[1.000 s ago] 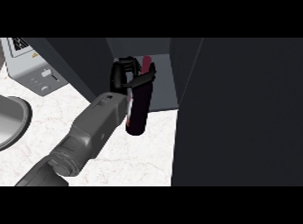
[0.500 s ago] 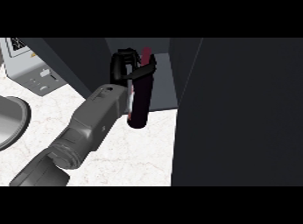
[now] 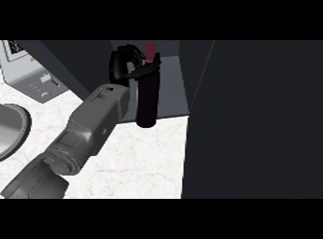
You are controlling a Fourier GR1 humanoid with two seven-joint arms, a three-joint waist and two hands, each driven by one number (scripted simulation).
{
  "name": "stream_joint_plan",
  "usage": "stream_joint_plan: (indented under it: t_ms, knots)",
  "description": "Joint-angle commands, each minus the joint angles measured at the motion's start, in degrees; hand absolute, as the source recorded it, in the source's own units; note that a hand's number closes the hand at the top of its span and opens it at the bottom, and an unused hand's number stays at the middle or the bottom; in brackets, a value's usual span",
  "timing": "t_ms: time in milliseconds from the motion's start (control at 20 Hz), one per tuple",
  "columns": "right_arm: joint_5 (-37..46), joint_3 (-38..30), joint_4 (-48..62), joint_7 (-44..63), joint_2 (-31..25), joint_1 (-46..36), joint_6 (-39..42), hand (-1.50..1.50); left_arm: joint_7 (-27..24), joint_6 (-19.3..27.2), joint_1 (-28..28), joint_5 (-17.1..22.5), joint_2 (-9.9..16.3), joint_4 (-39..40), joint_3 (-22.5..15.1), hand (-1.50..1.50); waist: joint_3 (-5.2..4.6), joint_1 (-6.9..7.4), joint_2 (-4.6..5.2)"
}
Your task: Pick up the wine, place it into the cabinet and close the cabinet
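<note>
Wine bottle held at cabinet opening, neck end up-frame.

The bottle (image 3: pixel 147 100) is gripped near its neck by one hand (image 3: pixel 125 65), fingers and thumb curled round it; which arm it is can't be told w/ certainty, though it shows at the view's left. The other hand is not seen. The bottle is carried above the worktop (image 3: pixel 140 158), its red-capped top toward the cabinet (image 3: pixel 174 79) interior, base toward the robot; long axis runs roughly top-to-bottom of the view. A grip just below the neck is judged to leave the lower body free for sliding in base-low. The dark door panel (image 3: pixel 261 121) stands open at right, not yet shut.
</note>
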Motion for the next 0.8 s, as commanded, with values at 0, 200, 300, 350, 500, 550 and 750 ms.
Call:
stream_joint_plan:
  t_ms: [0, 200, 300, 350, 500, 550, 750]
  knots:
    - [-0.46, 0.09, -0.98, 0.82, -0.06, -0.28, -0.73, -1.50, 2.36, 1.11, -0.97, -1.07, 1.19, 0.29, -0.75, -1.50, 0.01, -0.07, -0.14]
    - [0.36, 1.37, -1.21, 1.22, 0.28, 1.32, -0.07, -1.50, 2.28, 2.82, 0.82, -2.54, 1.32, 0.30, -2.00, -1.50, -0.01, -0.35, 0.05]
    - [0.91, 1.19, -1.28, 0.63, 0.32, 0.08, -0.33, -1.50, 3.08, 1.46, 1.32, -3.25, 1.54, 0.31, -2.56, -1.50, -0.02, 0.19, -0.01]
    - [0.66, 0.62, -1.06, -0.18, 0.36, 1.31, 0.52, -1.50, 4.14, 3.82, 0.65, -2.99, 1.92, 0.31, -2.28, -1.50, 0.03, -0.67, 0.17]
    - [-0.62, -0.18, -0.34, 0.90, -0.10, -0.66, -0.97, -1.50, 4.35, 3.98, 1.63, -3.58, 1.48, 0.30, -2.67, -1.50, -0.02, -0.01, 0.08]
    - [0.48, 0.36, -0.22, -0.30, 0.59, 0.22, -0.17, -1.50, 4.05, 2.97, 2.07, -3.24, 1.86, 0.30, -2.27, -1.50, -0.01, -0.12, 0.19]
    - [0.15, 0.35, -1.12, 0.07, 0.01, 1.10, 0.54, -1.50, 3.70, 3.97, 2.52, -3.07, 2.44, 0.29, -1.91, -1.50, -0.02, -0.40, 0.19]
